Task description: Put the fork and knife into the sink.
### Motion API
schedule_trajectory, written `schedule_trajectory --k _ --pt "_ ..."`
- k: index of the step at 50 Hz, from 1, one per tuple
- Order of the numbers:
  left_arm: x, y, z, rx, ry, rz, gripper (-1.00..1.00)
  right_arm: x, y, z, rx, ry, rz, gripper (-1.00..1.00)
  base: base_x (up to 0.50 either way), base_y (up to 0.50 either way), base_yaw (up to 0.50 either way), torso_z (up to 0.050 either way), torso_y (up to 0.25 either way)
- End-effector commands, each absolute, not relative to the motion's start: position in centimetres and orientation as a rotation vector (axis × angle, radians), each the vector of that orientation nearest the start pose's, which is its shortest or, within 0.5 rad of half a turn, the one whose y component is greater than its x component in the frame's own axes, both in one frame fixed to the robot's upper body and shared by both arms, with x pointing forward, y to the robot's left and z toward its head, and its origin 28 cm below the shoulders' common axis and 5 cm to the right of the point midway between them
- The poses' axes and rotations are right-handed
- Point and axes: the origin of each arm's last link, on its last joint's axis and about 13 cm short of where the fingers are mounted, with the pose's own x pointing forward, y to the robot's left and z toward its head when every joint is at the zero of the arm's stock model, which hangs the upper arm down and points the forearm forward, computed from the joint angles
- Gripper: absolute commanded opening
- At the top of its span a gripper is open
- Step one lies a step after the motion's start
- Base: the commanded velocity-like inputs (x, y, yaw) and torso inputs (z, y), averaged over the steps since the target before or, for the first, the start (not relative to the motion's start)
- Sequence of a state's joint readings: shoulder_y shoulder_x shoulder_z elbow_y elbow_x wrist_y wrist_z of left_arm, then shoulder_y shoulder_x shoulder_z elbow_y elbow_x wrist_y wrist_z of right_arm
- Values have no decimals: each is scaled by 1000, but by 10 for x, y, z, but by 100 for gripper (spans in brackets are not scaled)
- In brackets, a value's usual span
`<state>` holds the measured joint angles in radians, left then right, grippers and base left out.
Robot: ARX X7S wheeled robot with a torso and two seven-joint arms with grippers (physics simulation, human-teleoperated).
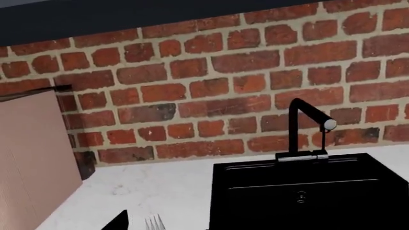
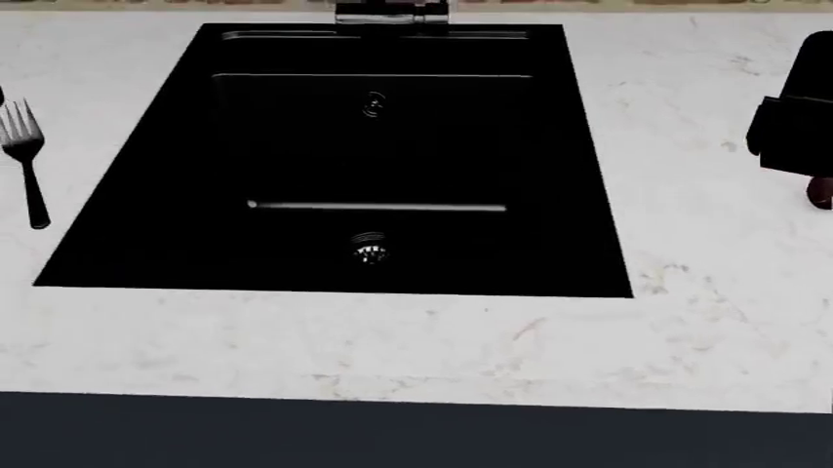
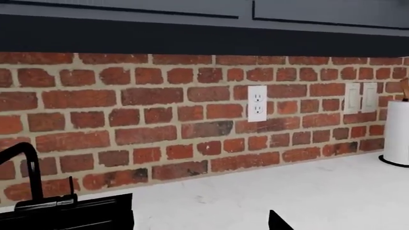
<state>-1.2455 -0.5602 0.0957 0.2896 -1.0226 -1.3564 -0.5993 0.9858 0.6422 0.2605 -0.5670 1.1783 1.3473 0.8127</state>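
One silver-tined, dark-handled fork [image 2: 23,161] lies left of the black rectangular sink [image 2: 156,175], awaiting pickup; either tool's grip state: cannot tell.

Even, flat simulator light, with no glare and no strong shadows.
The white countertop [image 2: 703,322] renders bright and evenly lit, while the sink [image 2: 156,224] reads as near-solid black with little inner detail; only its drain strainer [image 2: 370,250] and a thin pale streak catch light. The brick wall [image 1: 211,81] is slightly soft, with faint compression blur. The cabinet underside [image 3: 191,40] sits dark.
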Motion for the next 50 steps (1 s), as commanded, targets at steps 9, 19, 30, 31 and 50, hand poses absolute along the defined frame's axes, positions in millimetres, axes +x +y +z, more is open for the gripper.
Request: schedule_trajectory --k 9,19,30,31,50 --pt "276 271 329 126 -60 71 100 219 -190 311 51 -243 -279 100 474 171 0 0 0" --pt "276 270 327 119 -54 60 100 219 -191 311 53 -246 -275 100 500 0 0 0 0" --pt "276 271 325 115 -50 66 100 220 -192 308 53 -239 -279 100 500 59 0 0 1" --pt "275 271 325 115 -51 65 100 220 -192 308 53 -238 -280 100 500 242 0 0 0" --pt "274 273 323 113 -48 69 100 216 -186 312 84 -245 -288 100 188 101 0 0 1"
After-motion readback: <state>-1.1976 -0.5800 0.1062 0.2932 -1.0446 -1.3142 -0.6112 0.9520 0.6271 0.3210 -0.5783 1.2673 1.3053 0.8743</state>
